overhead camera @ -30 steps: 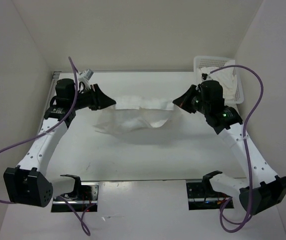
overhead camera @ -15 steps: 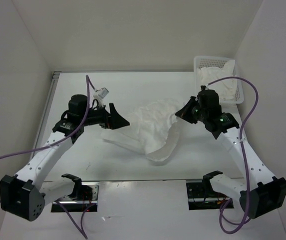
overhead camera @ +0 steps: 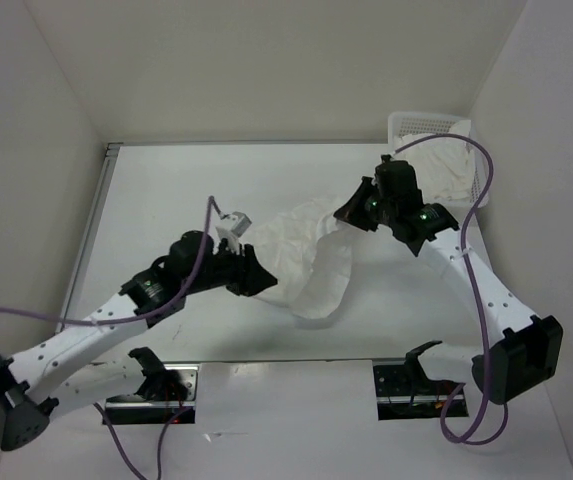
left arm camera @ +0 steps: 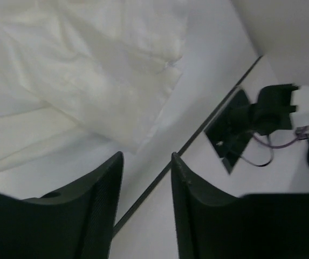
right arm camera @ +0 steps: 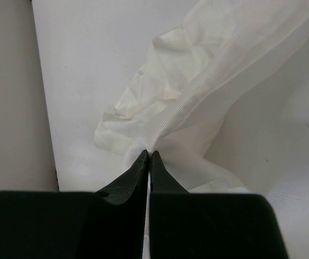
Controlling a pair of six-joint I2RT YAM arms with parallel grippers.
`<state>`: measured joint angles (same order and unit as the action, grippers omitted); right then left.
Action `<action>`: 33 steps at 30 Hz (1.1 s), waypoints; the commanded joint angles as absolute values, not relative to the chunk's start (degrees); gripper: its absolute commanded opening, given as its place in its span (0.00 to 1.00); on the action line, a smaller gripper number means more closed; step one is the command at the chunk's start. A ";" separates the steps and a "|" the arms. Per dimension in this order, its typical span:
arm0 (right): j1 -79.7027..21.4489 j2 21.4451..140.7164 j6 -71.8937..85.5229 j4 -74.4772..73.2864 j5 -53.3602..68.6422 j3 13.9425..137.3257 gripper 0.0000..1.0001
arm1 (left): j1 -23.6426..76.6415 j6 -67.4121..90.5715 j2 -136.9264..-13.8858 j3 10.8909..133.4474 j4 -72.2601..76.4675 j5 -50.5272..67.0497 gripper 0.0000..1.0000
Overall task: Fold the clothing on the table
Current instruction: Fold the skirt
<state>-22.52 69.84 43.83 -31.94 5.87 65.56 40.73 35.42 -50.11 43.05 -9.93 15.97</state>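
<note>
At the far right corner of the white desk (overhead camera: 166,190), a white mesh basket (overhead camera: 426,122) with a heap of white cloth (overhead camera: 448,165) inside, well apart from the middle of the desk. Close by the basket, a purple cable (overhead camera: 485,175) looping over the right arm. Along the near edge, two dark openings (overhead camera: 166,385) with black brackets, one beside each arm's base. In the middle of the desk and a bit to the right, the clothing (overhead camera: 311,255), crumpled and bunched up, not flat. One part of it running up and away toward the far right, one loose flap lying toward the near edge. At the far right end of the clothing, the right hand (overhead camera: 347,210), closed tight (right arm camera: 149,154) on a ribbed band of the clothing (right arm camera: 219,59). Cloth spreading out from that pinch and down onto the desk. At the left side of the clothing, the left hand (overhead camera: 258,280), well above the desk, with the arm covering that edge from above. In the left wrist view, its fingers (left arm camera: 108,183) partly apart (left arm camera: 146,156), with only bare desk in the gap. Clothing (left arm camera: 89,70) just past the fingertips, not between them. Nothing held in the left hand.
</note>
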 commanded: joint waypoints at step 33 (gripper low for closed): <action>-23.47 74.98 42.10 -24.52 5.10 71.81 0.00 | 66.71 76.90 -81.30 45.18 -5.34 -40.86 0.81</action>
<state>-22.76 78.13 43.18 -26.68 6.26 71.24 66.59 73.01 -82.59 45.47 -4.71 -35.42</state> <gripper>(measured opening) 0.008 0.810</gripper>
